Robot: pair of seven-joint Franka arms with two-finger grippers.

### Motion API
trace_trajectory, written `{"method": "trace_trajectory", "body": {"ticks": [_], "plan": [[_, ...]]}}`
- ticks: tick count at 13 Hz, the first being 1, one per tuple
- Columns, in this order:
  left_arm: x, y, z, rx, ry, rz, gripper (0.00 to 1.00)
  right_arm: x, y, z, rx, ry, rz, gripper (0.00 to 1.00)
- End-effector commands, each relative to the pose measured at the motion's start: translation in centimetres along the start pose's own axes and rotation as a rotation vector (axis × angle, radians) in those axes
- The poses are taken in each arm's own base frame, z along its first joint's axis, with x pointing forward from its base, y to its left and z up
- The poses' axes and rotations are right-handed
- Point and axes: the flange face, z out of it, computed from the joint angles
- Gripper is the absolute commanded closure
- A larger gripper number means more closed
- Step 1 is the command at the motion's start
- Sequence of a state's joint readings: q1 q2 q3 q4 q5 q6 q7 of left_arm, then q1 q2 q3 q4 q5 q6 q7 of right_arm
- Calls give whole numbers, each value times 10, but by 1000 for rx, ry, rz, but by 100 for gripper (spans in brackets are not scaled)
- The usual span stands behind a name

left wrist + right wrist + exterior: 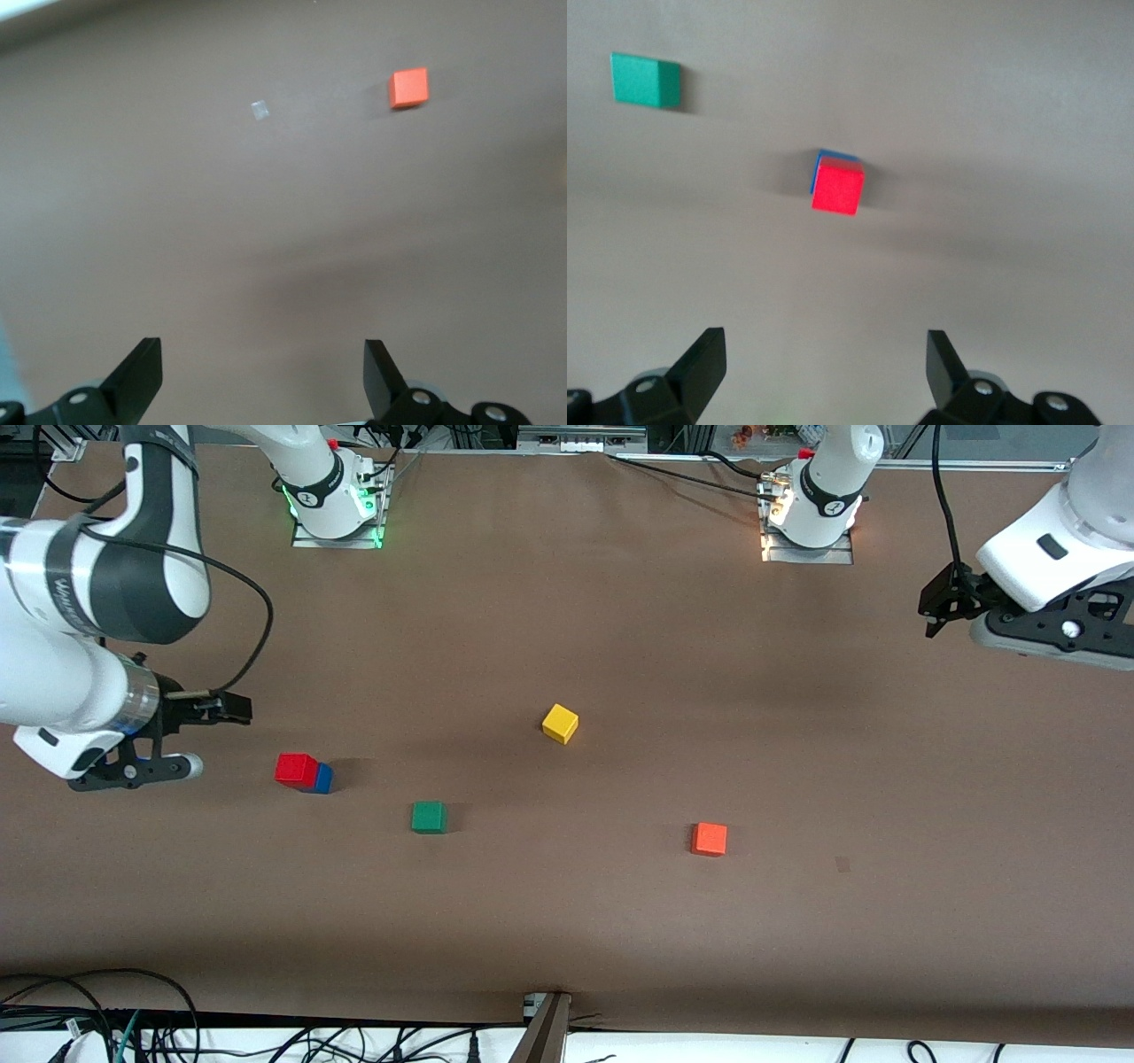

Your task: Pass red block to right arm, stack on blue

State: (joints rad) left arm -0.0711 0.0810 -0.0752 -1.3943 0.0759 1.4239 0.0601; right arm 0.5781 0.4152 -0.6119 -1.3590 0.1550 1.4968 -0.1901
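Right tool (pixel 232 707): up in the air over the tabletop (pixel 567 921) at the right arm's end, fingers spread wide, nothing between them. In the right wrist view its two black fingertips (pixel 700 359) stand far apart with bare brown surface between. The right arm (pixel 80 602) hangs above that end of the tabletop.

Just beside the right tool, toward the middle: red block (pixel 295 769) sits on top of the blue (pixel 321 779) cube. The stack is slightly skewed; a strip of blue shows past the red edge in the front view, and a thin blue rim shows in the right wrist view too. Neither tool touches the stack.

Green cube (pixel 429 817): near the stack, nearer to the front camera, toward the left arm's end.

Yellow cube (pixel 560 723): about mid-tabletop, farther from the front camera than green.

Orange cube (pixel 709 839): well apart from the stack, toward the left arm's end, lying flat on the tabletop.

Left tool (pixel 941 607): raised over the left arm's end, well apart from all cubes, fingers spread, empty. The left arm is moving there.
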Motion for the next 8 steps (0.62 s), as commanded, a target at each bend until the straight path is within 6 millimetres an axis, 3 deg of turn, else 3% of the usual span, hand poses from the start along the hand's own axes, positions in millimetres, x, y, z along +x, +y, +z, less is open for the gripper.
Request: {"method": "trace_trajectory", "body": {"ticks": [1, 2, 5, 8], "plan": [[-13, -38, 22, -82, 28, -138, 0, -19, -12, -33, 5, -5, -38, 0], [-14, -41, 23, -82, 26, -148, 0, -44, -12, -61, 52, 24, -56, 0], [-16, -44, 20, -83, 29, -168, 0, -74, -16, -74, 78, 37, -119, 0], [-15, -40, 20, -83, 27, -194, 0, -110, 13, -107, 63, 100, -98, 0]]}}
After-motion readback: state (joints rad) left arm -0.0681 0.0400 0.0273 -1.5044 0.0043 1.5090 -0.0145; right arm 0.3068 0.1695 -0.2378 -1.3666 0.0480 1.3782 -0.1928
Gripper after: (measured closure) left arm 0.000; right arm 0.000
